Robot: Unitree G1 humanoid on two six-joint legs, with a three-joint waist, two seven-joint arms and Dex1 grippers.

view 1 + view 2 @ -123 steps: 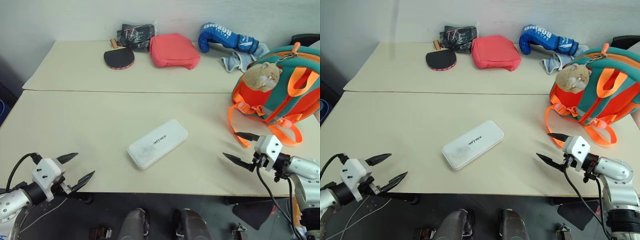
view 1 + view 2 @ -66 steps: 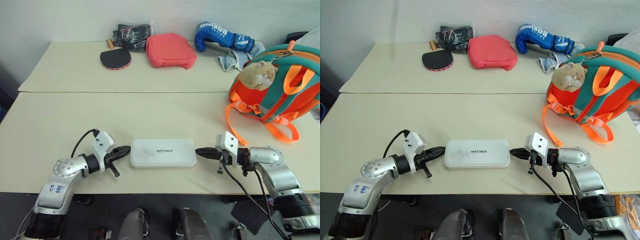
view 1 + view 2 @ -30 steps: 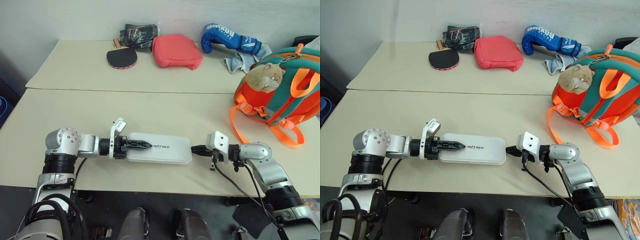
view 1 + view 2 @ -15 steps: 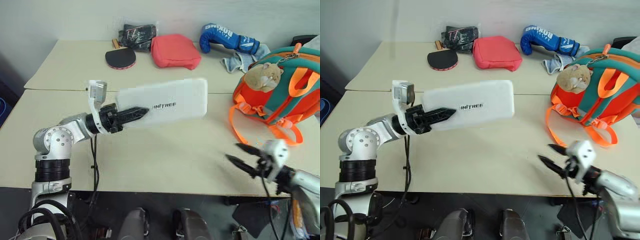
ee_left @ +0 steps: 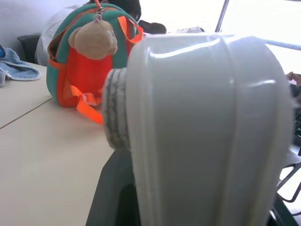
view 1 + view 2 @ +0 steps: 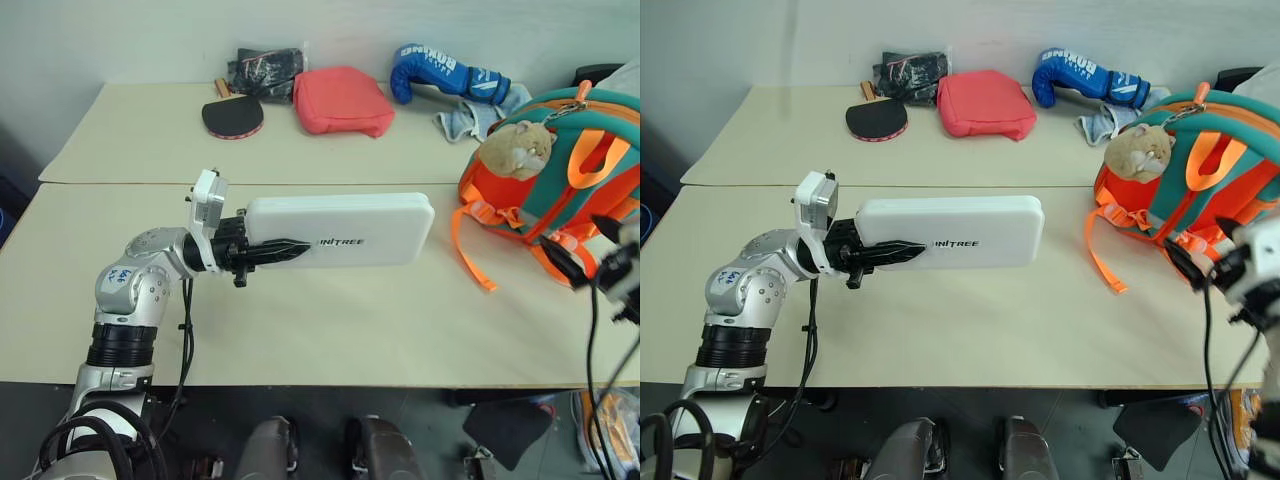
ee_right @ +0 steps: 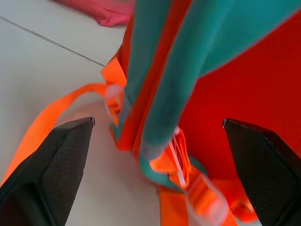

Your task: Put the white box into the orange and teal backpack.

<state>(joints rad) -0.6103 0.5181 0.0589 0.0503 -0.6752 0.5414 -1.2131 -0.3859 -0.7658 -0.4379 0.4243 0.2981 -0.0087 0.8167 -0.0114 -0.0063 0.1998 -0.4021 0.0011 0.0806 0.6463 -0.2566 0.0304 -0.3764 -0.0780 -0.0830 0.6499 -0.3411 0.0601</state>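
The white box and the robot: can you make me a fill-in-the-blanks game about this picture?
1. The left gripper holds the white box up ____ the table.
2. The right gripper is ____, near the orange and teal backpack.
3. The plush animal charm hangs on the ____.

Missing words: above; open; backpack

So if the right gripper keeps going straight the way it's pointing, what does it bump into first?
Most likely the orange and teal backpack: the open right gripper faces its lower strap area, right ahead.

Silver jointed left arm [image 6: 125,295], black cable (looped), black jaws
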